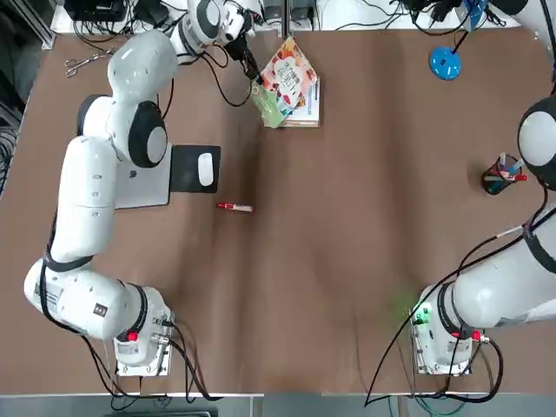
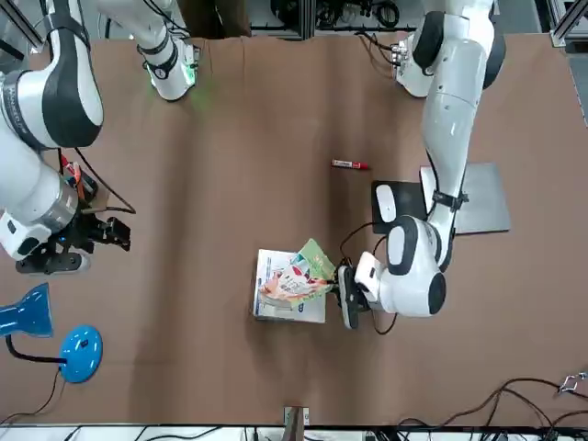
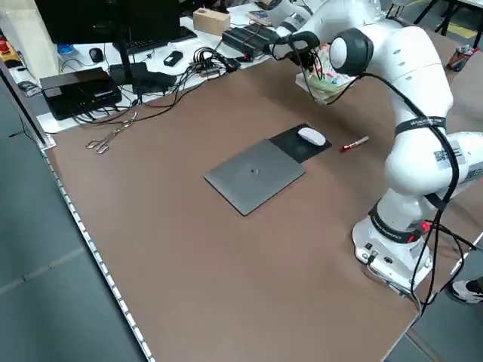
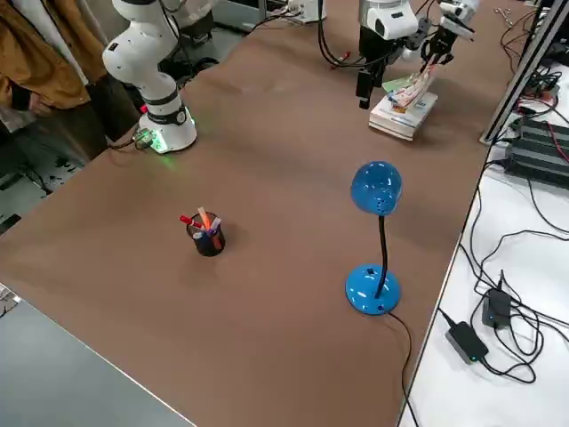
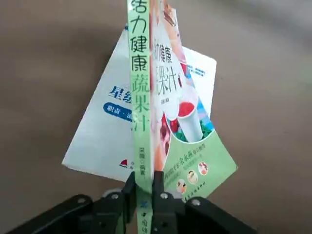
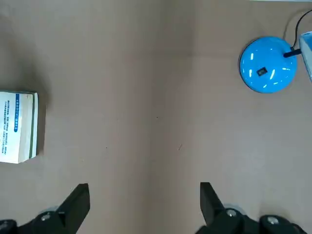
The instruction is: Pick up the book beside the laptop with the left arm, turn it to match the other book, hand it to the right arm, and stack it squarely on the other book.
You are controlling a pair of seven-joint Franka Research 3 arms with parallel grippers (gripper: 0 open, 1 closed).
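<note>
I count two books, one laptop [image 3: 255, 175] and two grippers. My left gripper [image 5: 144, 191] has its fingers pressed on the green spine edge of the book [image 5: 168, 117], holding it on edge and tilted, above the other book [image 5: 109, 131]. From overhead the held book [image 1: 284, 82] hangs directly over the white one [image 1: 307, 106], covering most of it; whether its lower corner touches the white cover, I cannot tell. The front camera shows the gripper [image 2: 346, 294] just beside the white book's edge [image 2: 276, 310], with the floral cover [image 2: 299, 276] fanning away from the fingers.

My right gripper [image 6: 145, 197] is spread wide with nothing between its fingers, hovering above bare table well away from the books. Ahead of it sits the round base of one blue desk lamp [image 6: 267, 70]; off to its other side I see the white book's page edge [image 6: 19, 126].

Behind the left gripper, back toward its base, lie the laptop, one black mouse pad [image 1: 194, 168] carrying one white mouse [image 1: 206, 168], and one red marker [image 1: 234, 207]. One dark cup of pens [image 1: 502, 175] stands near the right arm. One pair of scissors [image 3: 106, 137] lies at the table's edge.

The table [image 1: 347, 243] is brown. Past its far edge run cables and black boxes [image 3: 79, 89].
</note>
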